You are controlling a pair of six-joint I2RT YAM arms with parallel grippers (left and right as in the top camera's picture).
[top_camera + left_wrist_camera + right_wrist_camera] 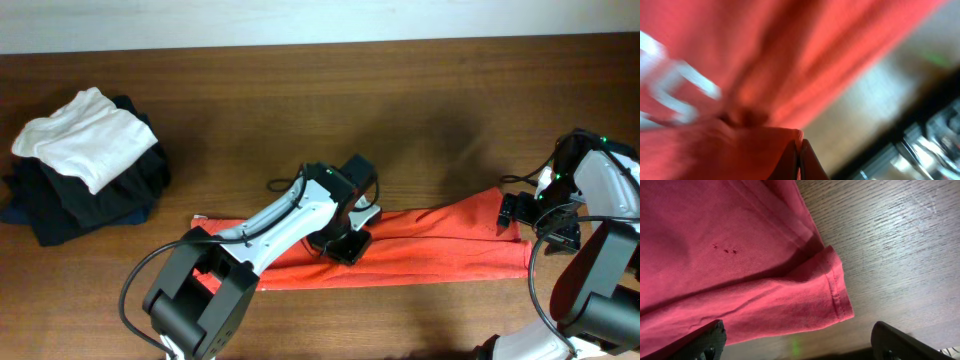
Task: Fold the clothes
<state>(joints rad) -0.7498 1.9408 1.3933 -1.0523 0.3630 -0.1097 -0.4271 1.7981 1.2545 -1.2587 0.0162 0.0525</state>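
Note:
The red-orange T-shirt (430,245) lies as a long narrow band across the front of the wooden table. My left gripper (345,238) is over its middle and is shut on a fold of the shirt (765,150); the left wrist view is blurred and shows white lettering (675,90). My right gripper (522,215) hangs at the shirt's right end, open and empty. In the right wrist view its fingers (797,340) straddle the hemmed corner of the shirt (835,295) without holding it.
A pile of folded black garments (95,195) with a white folded garment (85,140) on top sits at the left. Bare wood table (430,120) stretches behind the shirt. A black cable (285,185) loops by the left arm.

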